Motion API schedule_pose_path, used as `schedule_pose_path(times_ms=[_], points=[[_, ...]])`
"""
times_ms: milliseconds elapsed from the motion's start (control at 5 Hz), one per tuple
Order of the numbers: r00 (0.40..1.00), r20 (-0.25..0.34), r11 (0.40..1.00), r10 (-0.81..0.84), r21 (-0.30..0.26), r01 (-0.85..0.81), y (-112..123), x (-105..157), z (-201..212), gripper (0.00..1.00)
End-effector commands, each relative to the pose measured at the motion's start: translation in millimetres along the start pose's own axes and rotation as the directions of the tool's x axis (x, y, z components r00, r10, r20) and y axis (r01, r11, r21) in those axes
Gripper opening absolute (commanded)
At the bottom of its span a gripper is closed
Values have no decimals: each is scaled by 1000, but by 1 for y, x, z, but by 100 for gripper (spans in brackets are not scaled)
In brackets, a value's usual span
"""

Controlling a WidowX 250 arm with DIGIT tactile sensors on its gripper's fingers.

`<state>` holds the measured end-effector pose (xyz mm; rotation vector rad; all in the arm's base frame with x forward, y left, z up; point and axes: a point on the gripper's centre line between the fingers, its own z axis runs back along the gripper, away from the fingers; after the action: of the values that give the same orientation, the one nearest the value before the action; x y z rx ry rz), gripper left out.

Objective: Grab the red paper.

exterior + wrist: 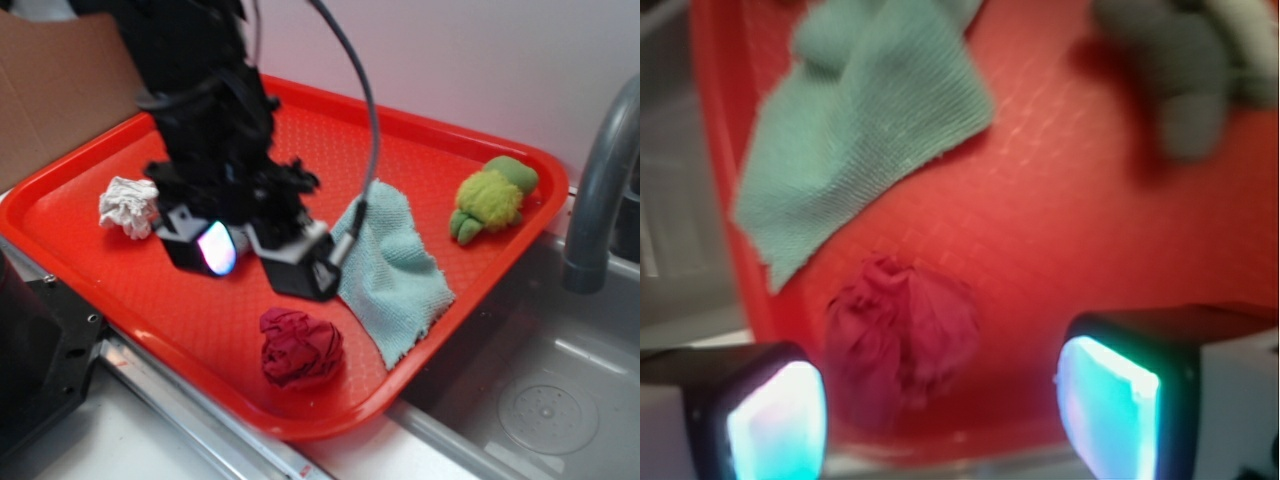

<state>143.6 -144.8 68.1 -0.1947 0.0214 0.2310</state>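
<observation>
Tray, orange-red plastic with a raised rim, takes most of the exterior view and carries every loose thing. It lies on a white surface, and one of its long edges runs beside a sink with a grey faucet.

Next in size is the robot arm, black, which hangs over the middle of the tray. Its gripper points down, with the jaws wide open and holding nothing; the two pads glow bluish in the wrist view, one at each lower corner, with the red paper between them.

A light teal cloth lies flat and partly folded beside the gripper, reaching to the tray edge by the sink.

The red paper is a dark crimson crumpled wad. It sits near the tray's rounded corner closest to the camera, just beside the cloth's lower end, and apart from the jaws. In the wrist view it lies between the two pads, closer to the left one.

A yellow-green plush toy rests in the tray corner by the faucet.

A small white paper wad lies near the opposite edge, just beside the gripper.
</observation>
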Motion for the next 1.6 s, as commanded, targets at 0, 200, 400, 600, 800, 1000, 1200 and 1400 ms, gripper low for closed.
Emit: schedule_pose_path(times_ms=[0, 200, 400, 600, 800, 1000, 1200, 1400], points=[[998, 17, 998, -64, 17, 64, -20, 11, -32, 100], [991, -129, 1000, -27, -14, 25, -30, 6, -33, 96], [989, -146, 1000, -10, -5, 9, -42, -4, -23, 0], [992, -118, 998, -36, 44, 41, -47, -3, -19, 0], [991, -23, 989, -130, 63, 131, -38, 9, 12, 0], [964, 201, 985, -172, 0, 175, 2, 21, 73, 0], [939, 314, 974, -137, -127, 185, 48, 33, 128, 0], [950, 312, 988, 3, -150, 46, 88, 48, 166, 0]])
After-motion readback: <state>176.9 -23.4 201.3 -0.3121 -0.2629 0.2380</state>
